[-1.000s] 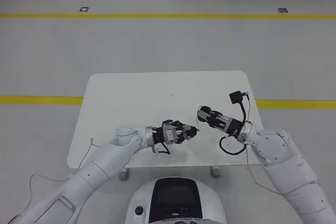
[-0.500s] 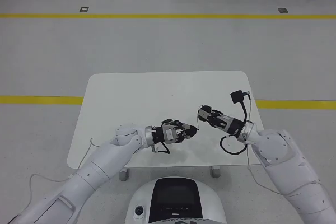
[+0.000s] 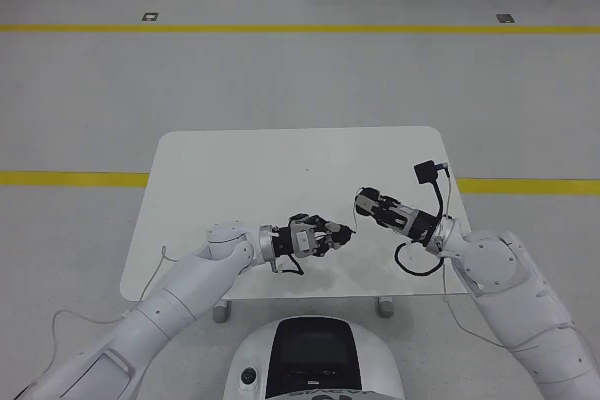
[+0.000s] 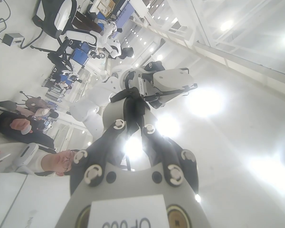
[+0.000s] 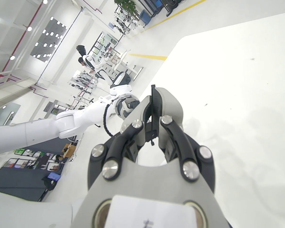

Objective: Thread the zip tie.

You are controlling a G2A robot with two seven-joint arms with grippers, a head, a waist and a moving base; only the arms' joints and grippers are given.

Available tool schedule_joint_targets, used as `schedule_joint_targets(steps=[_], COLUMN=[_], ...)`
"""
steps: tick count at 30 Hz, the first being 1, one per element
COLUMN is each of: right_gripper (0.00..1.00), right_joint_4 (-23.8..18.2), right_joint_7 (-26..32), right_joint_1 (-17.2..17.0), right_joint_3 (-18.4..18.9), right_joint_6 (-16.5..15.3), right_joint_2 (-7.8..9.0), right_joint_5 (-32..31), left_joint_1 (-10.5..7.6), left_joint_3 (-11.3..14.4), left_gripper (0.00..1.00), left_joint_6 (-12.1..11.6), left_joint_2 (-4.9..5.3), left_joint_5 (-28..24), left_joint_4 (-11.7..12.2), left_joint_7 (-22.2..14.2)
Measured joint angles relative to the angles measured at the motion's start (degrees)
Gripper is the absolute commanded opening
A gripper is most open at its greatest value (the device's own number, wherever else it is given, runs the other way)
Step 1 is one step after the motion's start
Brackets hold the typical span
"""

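**A:** Where is the zip tie (image 5: pixel 154 106)?

**B:** The right gripper (image 3: pixel 364 199) has it. It is a black ribbed strip pinched between closed fingers (image 5: pixel 172 105). The left gripper (image 3: pixel 347 233) is squeezed narrow on a dark strip too, seemingly the tie's other end.

**A:** Do the two tips touch?

**B:** No. They are near each other but apart, held over the table (image 3: pixel 230 170).

**A:** And the edges?

**B:** The near edge is closest. The far and left edges lie well off.
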Motion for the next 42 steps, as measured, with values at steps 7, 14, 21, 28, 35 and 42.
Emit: schedule_joint_targets(steps=[7, 14, 21, 28, 35, 42], right_gripper=[0.00, 0.00, 0.00, 0.00, 0.00, 0.00], right_joint_4=[0.34, 0.37, 0.15, 0.24, 0.51, 0.54], right_joint_7=[-0.03, -0.36, -0.68, -0.60, -0.60, -0.36], right_joint_1=[0.28, 0.29, 0.08, 0.03, 0.22, 0.34], right_joint_3=[-0.38, -0.56, -0.39, -0.50, -0.78, -0.93], right_joint_6=[0.00, 0.00, 0.00, 0.00, 0.00, 0.00], right_joint_2=[0.02, 0.07, 0.17, 0.25, 0.28, 0.34], right_joint_5=[-0.14, -0.09, 0.01, -0.02, 0.11, 0.00], left_joint_1=[0.06, -0.03, -0.16, -0.17, -0.24, -0.24], left_joint_3=[-0.05, 0.10, 0.40, 0.47, 0.66, 0.58], left_gripper=[0.00, 0.00, 0.00, 0.00, 0.00, 0.00], left_joint_6=[0.00, 0.00, 0.00, 0.00, 0.00, 0.00], left_joint_2=[0.06, 0.08, 0.05, 0.05, -0.01, -0.05], left_joint_5=[-0.11, -0.07, -0.15, -0.18, -0.12, -0.29], left_joint_4=[-0.18, -0.19, -0.01, -0.07, -0.15, -0.14], left_joint_7=[0.08, 0.14, 0.23, 0.20, 0.33, 0.44])
